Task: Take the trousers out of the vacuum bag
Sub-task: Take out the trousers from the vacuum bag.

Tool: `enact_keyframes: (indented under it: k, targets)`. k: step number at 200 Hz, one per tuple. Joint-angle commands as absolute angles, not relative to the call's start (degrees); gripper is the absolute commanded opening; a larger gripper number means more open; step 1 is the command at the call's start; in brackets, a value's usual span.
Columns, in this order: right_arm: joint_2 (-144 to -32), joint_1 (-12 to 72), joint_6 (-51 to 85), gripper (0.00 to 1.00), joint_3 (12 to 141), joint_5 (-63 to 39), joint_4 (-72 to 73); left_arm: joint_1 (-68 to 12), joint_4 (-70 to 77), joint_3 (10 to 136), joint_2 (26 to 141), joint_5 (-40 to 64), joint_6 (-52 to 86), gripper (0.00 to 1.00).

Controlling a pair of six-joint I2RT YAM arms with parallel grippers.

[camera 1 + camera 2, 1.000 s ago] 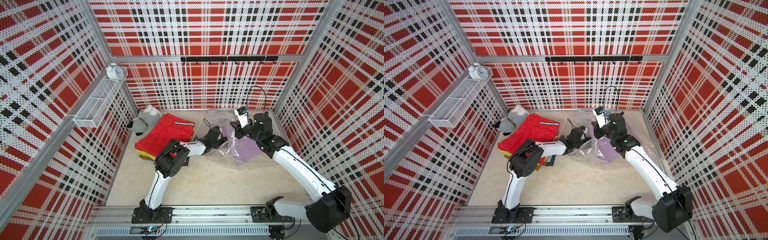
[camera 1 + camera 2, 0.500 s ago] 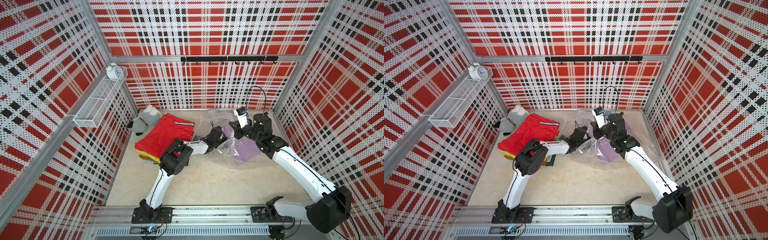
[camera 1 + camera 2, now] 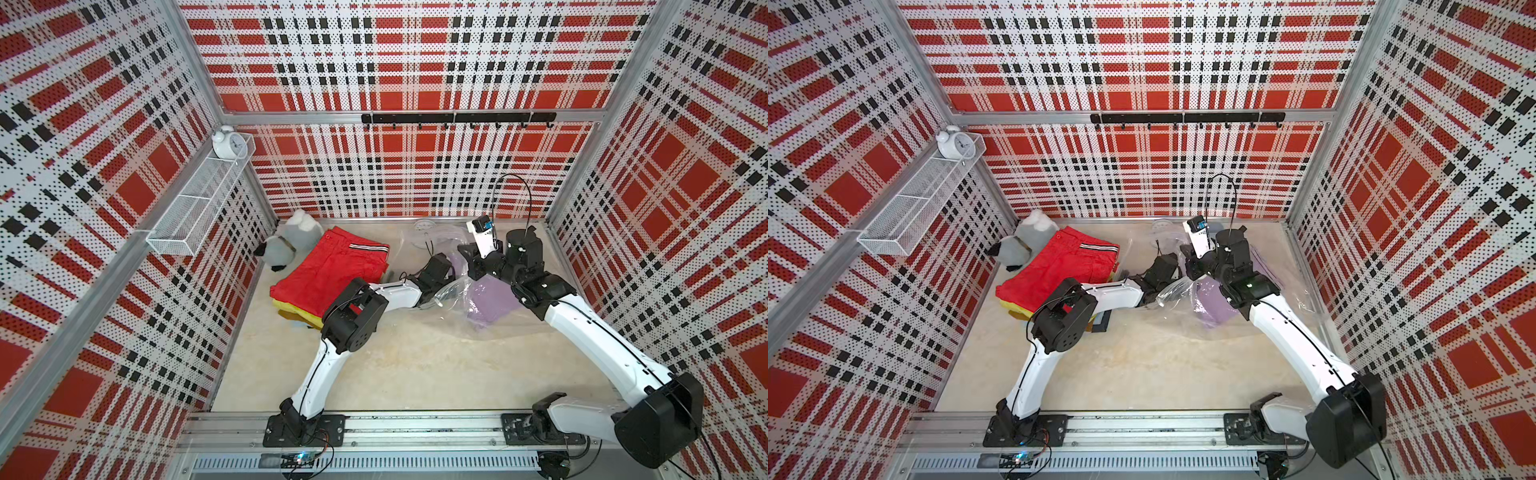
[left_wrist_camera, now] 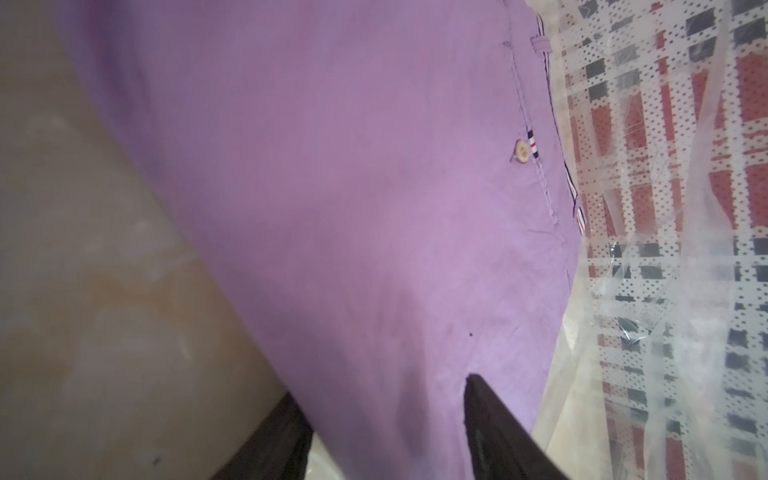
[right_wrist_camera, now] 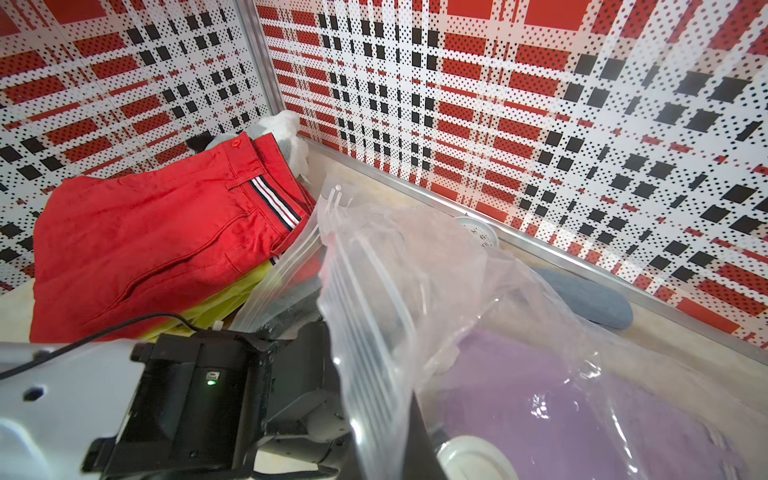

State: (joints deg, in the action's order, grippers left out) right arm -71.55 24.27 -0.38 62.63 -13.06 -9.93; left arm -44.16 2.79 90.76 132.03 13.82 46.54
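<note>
Left arm (image 3: 395,293): elbow bent high over bench's left half, forearm stretched low toward the right. Left gripper (image 4: 380,390): jaws apart, both dark fingers showing in wrist view. Right arm (image 3: 582,328): extended from front-right base toward far edge, wrist raised. Right gripper (image 3: 464,252): pinched closed on vacuum bag (image 5: 374,291) rim, above bench.

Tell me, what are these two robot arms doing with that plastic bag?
They are emptying trousers out of the vacuum bag. The right arm's fingers are shut on the bag's mouth, holding it up. The left arm's fingers reach inside, one on either side of the lilac trousers; whether they have clamped is unclear. The red trousers already lie folded outside, on top of others, beside the bag.
</note>
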Motion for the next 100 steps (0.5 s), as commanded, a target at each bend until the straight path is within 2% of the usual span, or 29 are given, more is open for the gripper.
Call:
enact_keyframes:
  k: [1,19,45,100]
  targets:
    - [-69.79,25.14,-0.14,0.00,62.73,-13.97,-7.82,-44.82,0.97,93.19,134.31,13.26,45.71,0.60]
    - [-69.61,25.38,-0.09,0.00,62.74,-13.80,-7.91,-44.74,0.97,94.46,135.15,14.01,45.70,0.53]
    - [-69.39,25.46,-0.07,0.00,62.54,-13.06,-7.82,-44.74,1.39,94.77,135.36,14.76,45.62,0.31]
    - [-69.70,25.47,-0.04,0.00,61.44,-10.70,-7.38,-44.56,1.93,93.64,132.19,14.15,44.52,0.06]
